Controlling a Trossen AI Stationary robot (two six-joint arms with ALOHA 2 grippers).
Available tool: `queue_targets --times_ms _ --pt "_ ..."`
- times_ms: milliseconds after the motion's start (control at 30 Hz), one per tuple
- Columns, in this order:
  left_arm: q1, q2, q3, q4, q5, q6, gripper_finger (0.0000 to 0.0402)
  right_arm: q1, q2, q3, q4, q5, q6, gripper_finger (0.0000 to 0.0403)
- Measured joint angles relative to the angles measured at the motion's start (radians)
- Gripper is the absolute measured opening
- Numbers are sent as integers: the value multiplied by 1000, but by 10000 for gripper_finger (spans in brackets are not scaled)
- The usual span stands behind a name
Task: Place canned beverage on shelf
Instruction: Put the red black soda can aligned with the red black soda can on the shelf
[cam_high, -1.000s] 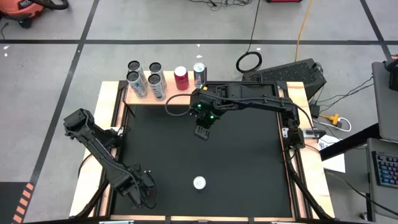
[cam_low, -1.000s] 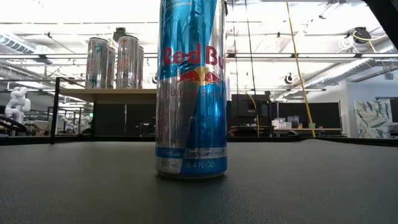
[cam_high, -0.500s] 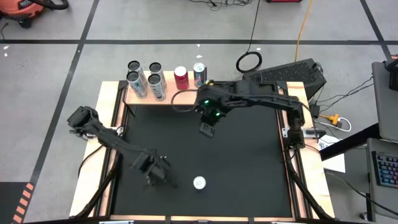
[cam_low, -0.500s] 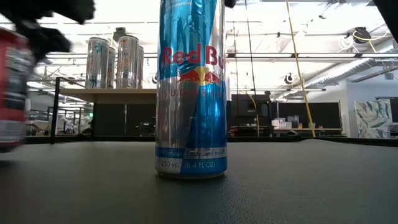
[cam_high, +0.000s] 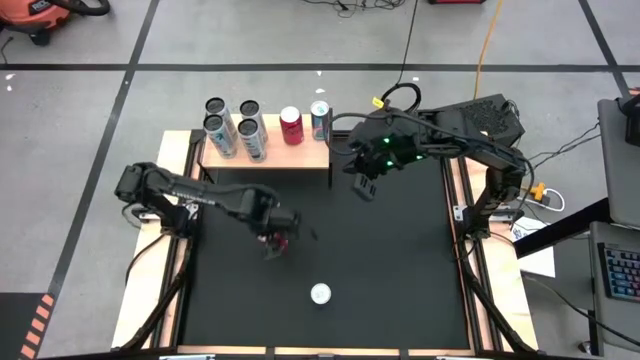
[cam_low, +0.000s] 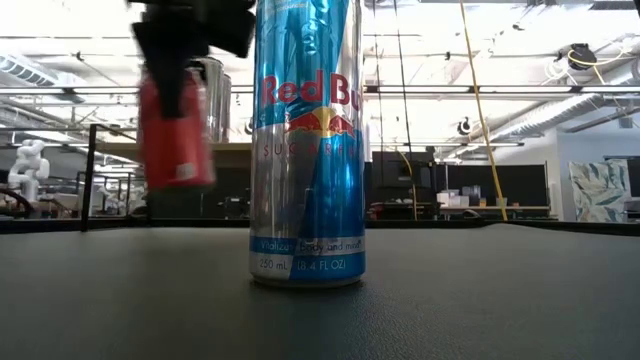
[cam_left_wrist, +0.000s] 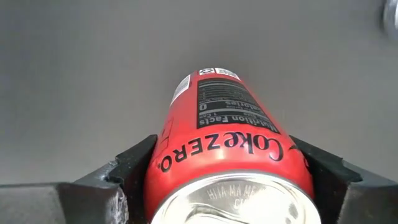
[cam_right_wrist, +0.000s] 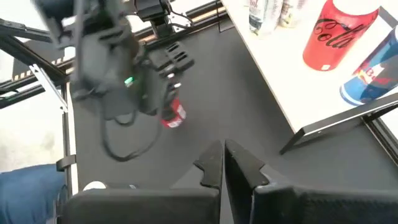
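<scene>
Red Coke Zero can (cam_left_wrist: 230, 168): upright, off the mat, over the middle-left of the black tabletop. Shelf (cam_high: 315, 153): light wooden top on thin dark legs at the table's far edge, bearing six upright cans.

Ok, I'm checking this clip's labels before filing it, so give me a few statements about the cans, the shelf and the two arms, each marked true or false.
1. The left gripper holds a red Coke Zero can above the black mat. True.
2. The shelf is bare. False: it carries several cans, among them a red Coca-Cola can.
3. The right gripper is shut and holds nothing. True.
4. The silver and blue Red Bull can lies on its side on the mat. False: it stands upright.
5. The right gripper hangs over the Red Bull can. False: it is near the shelf's right end.
</scene>
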Motion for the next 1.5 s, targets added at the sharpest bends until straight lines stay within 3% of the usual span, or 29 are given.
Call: queue_targets --times_ms 167,367,667,1000,1333,1500 --pt "122 -1 25 43 10 31 283 0 5 0 -2 -1 -5 0" --pt "180 -1 25 83 16 104 293 0 12 0 -9 -1 -23 0" --pt "184 3 25 133 64 107 301 0 11 0 -9 0 -21 0" --pt "185 99 23 133 63 147 303 2 11 0 -58 -2 -1 0" --pt "183 110 23 129 65 215 304 2 11 0 -69 -2 6 0" --pt "192 110 23 130 135 204 304 2 11 0 -69 17 6 0"
